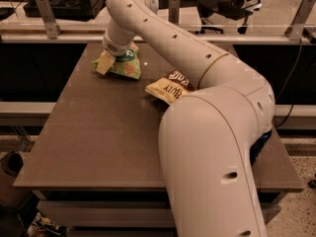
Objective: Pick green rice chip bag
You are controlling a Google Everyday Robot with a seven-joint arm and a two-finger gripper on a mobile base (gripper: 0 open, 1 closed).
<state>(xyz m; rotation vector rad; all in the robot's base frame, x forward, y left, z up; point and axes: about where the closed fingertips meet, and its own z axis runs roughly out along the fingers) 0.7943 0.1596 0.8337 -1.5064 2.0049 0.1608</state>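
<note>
Green rice chip bag [126, 66] lies right under my jaws, far-left on the surface [98, 132], long axis left-right; whether jaws grip it, cannot tell

The arm [197, 58] was cream all over, dotted with small dark holes. Its gripper [105, 61], a paler yellowish cream, sat at the far left of the table against the green bag [127, 65]. That bag was light green with a dark green round mark, white lettering and tan round chips. The yellow bag [168, 89], nearer and to the right, was yellow with a brown band and pale letters. The table [89, 132] was plain matte brown.
</note>
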